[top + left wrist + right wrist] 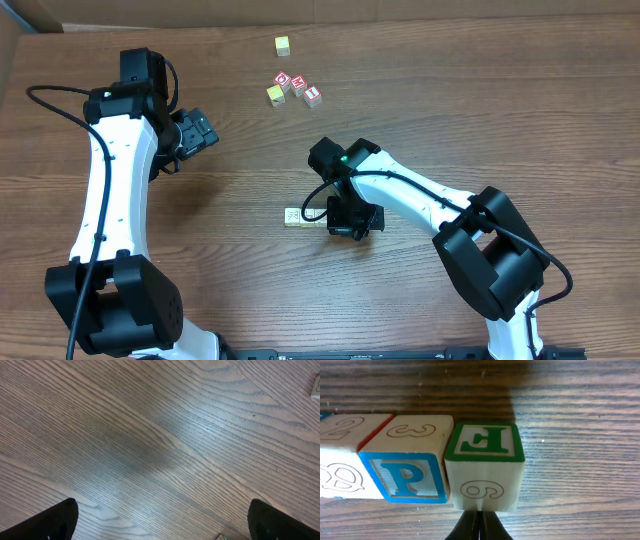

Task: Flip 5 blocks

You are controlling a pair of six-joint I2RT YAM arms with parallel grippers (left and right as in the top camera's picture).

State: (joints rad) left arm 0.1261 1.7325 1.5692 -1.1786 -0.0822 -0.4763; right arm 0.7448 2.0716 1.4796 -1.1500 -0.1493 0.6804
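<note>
1. The row of blocks [298, 216] lay near the middle of the table [480, 90], just left of the right gripper [352, 220].
2. The right wrist view showed three touching side by side: a block with 2 on top [340, 460], the blue P block [405, 477] and the green F block [484, 465].
3. The right gripper's fingers [470, 532] were pressed together, empty, their tips at the green F block's near face.
4. The left gripper [200, 130] hung well to the left, its fingers [50, 520] spread wide over bare wood.
5. Red-and-white cubes [300, 86] and two yellow cubes [283, 45] sat farther off.
</note>
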